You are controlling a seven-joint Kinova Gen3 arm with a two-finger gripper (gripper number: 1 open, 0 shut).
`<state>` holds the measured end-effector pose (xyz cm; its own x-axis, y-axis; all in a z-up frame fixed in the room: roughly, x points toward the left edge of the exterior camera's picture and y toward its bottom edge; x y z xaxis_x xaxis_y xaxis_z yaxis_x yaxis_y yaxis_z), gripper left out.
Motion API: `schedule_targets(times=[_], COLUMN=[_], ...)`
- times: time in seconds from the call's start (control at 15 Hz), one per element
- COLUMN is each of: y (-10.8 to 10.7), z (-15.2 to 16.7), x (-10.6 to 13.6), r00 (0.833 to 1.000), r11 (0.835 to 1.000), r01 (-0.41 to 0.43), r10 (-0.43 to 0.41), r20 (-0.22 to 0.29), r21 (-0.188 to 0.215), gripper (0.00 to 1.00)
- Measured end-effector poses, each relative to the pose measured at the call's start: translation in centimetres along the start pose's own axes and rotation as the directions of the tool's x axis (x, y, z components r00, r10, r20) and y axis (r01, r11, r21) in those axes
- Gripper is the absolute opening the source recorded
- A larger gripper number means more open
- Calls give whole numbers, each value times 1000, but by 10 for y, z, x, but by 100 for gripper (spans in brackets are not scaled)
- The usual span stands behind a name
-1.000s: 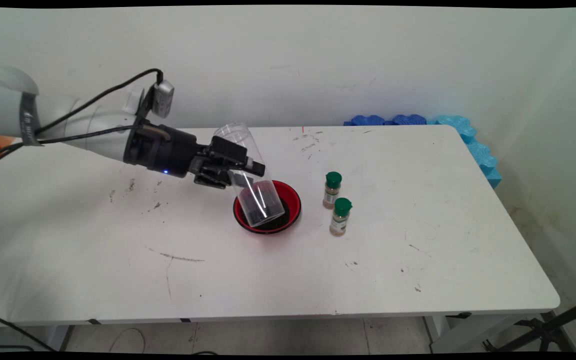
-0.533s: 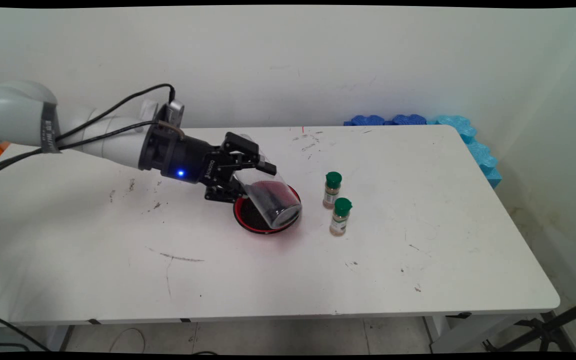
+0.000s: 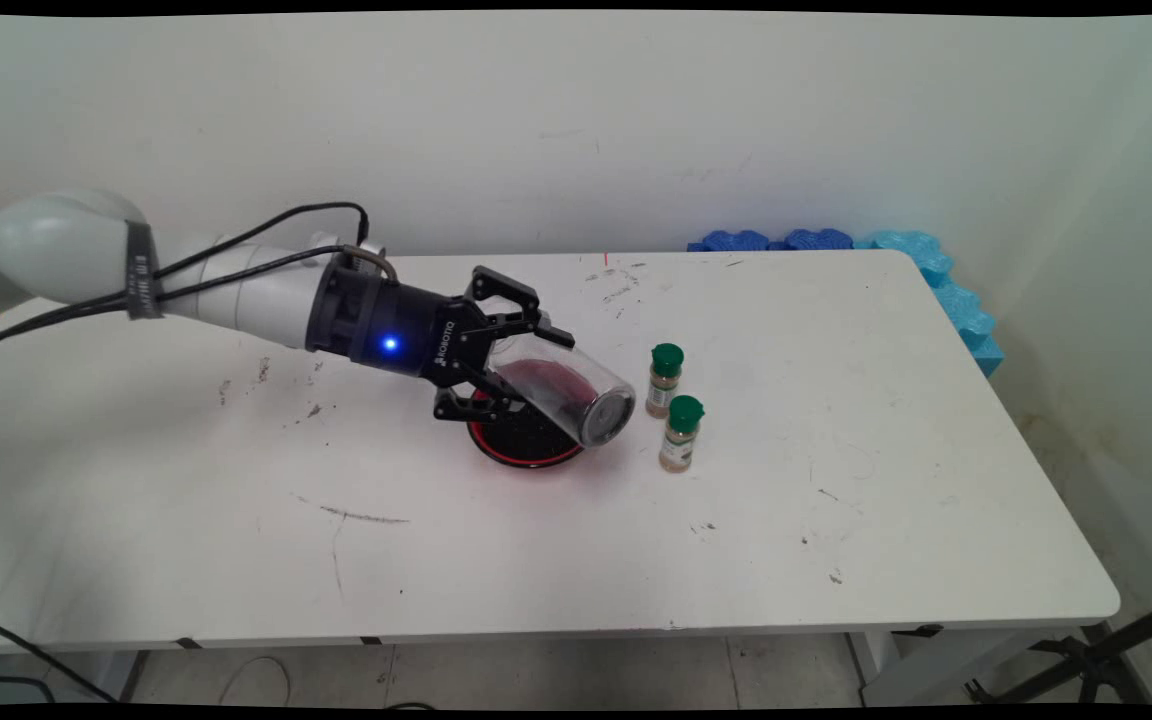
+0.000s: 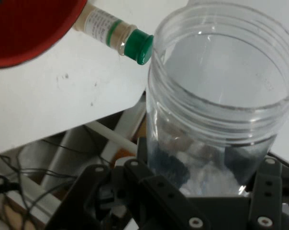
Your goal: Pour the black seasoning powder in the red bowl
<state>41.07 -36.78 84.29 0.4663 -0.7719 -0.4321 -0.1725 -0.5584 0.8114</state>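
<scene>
While my black fingers (image 3: 516, 345) clamp the tilted clear plastic jar (image 3: 566, 385), I judge its mouth should stay over the red bowl (image 3: 526, 445).

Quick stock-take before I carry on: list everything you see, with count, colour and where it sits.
jar: one, clear plastic, held in the gripper, tilted over the bowl, open end toward the spice bottles.
bowl: one, red with dark contents, on the table under the jar.
spice bottles: two, green caps, pale brown contents, upright just right of the bowl; the two stand close together.
foam pieces: several, blue, along the table's far right edge.
table: one, white, scuffed.
gripper: one, black, shut on the jar.
arm: one, white, entering from the left with black cables.
</scene>
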Motion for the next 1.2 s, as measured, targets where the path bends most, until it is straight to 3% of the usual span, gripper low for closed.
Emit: schedule_targets(times=[0.2, 0.53, 0.8, 1.2], y=[-1, -4, -6, -6], z=[4, 9, 11, 14], x=[3, 6, 7, 7], r00=[996, 975, 945, 884], r11=[996, 974, 943, 880], r01=[85, 224, 328, 467], r10=[-85, -224, -328, -465], r20=[2, 10, 18, 38], r21=[-13, -34, -51, -86], gripper=[0, 0, 0, 0])
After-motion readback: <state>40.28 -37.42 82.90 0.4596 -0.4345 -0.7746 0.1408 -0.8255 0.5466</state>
